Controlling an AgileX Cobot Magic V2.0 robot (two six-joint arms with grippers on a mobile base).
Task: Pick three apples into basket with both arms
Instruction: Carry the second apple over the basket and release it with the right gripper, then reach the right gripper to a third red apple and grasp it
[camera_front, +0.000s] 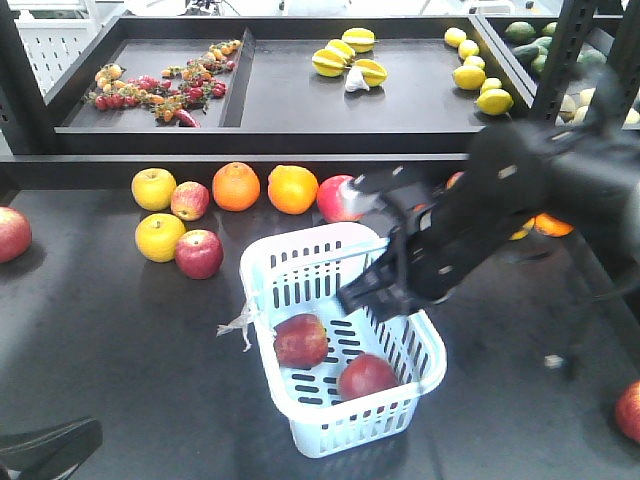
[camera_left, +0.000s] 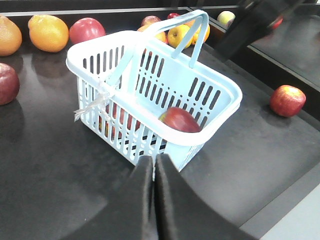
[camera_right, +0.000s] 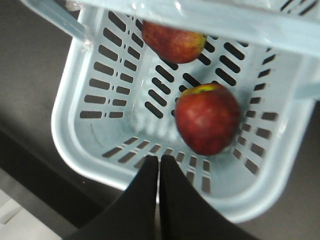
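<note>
The pale blue basket stands mid-table with two dark red apples in it, one near the left wall and one at the front. My right gripper hangs shut and empty over the basket's rim, just beside the nearer apple; the other apple lies further in. In the front view the right arm reaches over the basket's far right side. My left gripper is shut and empty, low in front of the basket, whose handle is raised.
Loose red apples lie left of the basket, at the back, at the far left and at the far right. Oranges and yellow apples sit behind. A black shelf holds more fruit.
</note>
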